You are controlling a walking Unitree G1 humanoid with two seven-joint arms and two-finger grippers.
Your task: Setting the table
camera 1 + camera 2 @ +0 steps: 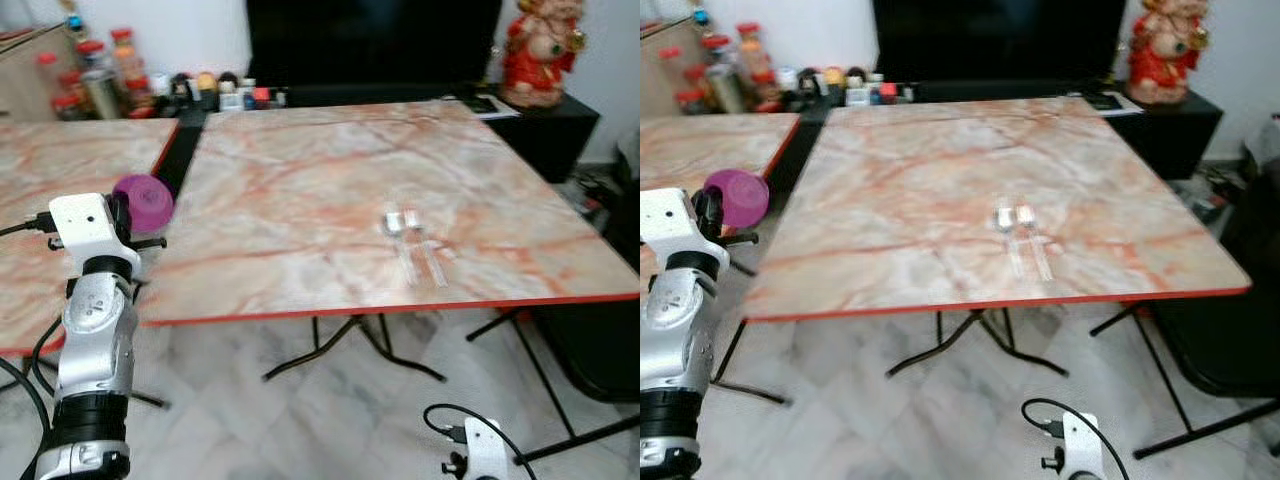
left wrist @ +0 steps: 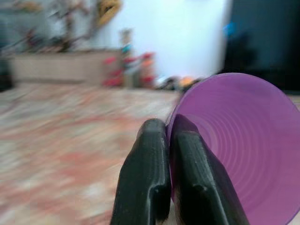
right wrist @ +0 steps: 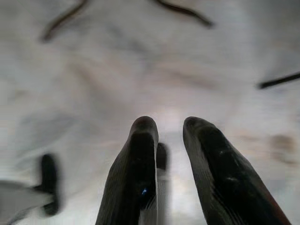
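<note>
1. left gripper (image 2: 168, 140) raised at the table's (image 1: 300, 200) near left corner, above the gap between it and a second table (image 1: 60, 170).
2. fingers (image 2: 145, 178) pressed together on the rim of a purple bowl (image 2: 243, 145), wall pinched between them.
3. bowl (image 1: 143, 202) tipped on its side, held just past the fingertips on the far side of the wrist camera (image 1: 82, 222), in the air, not resting on either tabletop.
4. in the left wrist view, open mouth of the bowl facing the lens, ringed inside visible, beside the fingers.
5. two clear spoons (image 1: 415, 245) lying side by side toward the right of the table, near its front edge, well apart from the bowl.
6. right gripper (image 3: 169, 129) hanging low over the pale floor (image 3: 140, 70), fingers parted, nothing between them.
7. jars (image 1: 100, 75) and small bottles at the far left, dark cabinet (image 1: 370, 40) behind the table, red figurine (image 1: 540, 50) at far right.
</note>
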